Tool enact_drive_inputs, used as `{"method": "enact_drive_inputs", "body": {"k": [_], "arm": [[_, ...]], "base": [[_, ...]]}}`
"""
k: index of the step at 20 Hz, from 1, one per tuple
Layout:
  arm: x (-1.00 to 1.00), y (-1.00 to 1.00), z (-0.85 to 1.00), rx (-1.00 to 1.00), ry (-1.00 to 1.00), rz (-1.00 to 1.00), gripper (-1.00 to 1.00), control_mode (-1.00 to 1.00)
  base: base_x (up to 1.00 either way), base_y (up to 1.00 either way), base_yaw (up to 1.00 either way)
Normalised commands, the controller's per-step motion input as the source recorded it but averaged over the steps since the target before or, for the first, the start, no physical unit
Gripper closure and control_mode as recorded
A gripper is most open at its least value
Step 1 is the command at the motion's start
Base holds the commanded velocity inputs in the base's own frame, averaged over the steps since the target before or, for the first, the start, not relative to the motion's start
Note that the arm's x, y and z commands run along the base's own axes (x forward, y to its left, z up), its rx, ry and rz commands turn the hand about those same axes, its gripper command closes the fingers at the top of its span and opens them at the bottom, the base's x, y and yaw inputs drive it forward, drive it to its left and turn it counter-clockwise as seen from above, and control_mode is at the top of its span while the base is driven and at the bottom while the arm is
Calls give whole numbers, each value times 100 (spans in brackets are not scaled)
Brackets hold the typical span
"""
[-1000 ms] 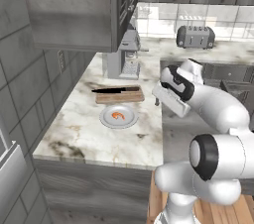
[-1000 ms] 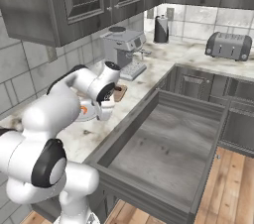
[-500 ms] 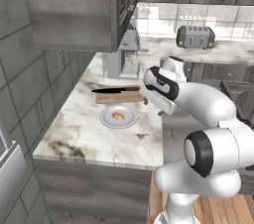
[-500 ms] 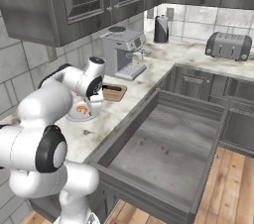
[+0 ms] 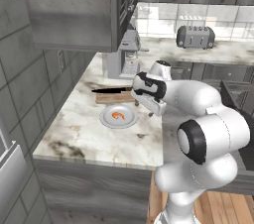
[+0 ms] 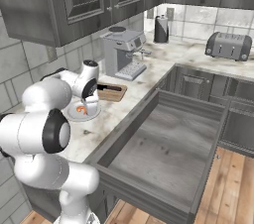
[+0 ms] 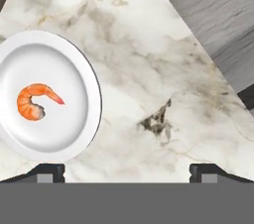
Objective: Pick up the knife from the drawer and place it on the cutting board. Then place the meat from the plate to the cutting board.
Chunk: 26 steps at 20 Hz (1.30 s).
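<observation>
The two-finger tool [image 7: 127, 171] stands released, jaws wide apart and holding nothing, above bare marble table [image 7: 149, 69] just beside the round white-grey plate [image 7: 74, 134]. The small curled orange-red piece of meat [image 7: 34, 101] lies on that plate, near its middle, untouched. In the left base view the plate [image 5: 106, 120] sits just in front of the flat brown wooden cutting board [image 5: 111, 98], apart from it by a narrow strip of table. The long slim black knife [image 5: 110, 89] rests along the board's far edge, its blade tip overhanging the board's left end. In the right base view the wide shallow grey drawer [image 6: 163, 143] stands pulled open, well apart from the plate [image 6: 74, 115].
</observation>
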Motion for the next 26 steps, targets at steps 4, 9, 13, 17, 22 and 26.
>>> {"method": "enact_drive_inputs", "body": {"k": [4,9,13,17,22,26], "arm": [[4,5,-8,0,0,0,-100,-100],[0,5,0,0,2,0,-100,-100],[7,21,0,0,5,0,-100,-100],[16,28,-14,-1,1,0,-100,-100],[20,29,-3,-5,0,0,-100,-100],[10,21,-3,-7,0,0,-100,-100]], "base": [[0,0,0],[0,0,0],[0,0,0],[0,0,0],[0,0,0],[0,0,0]]}}
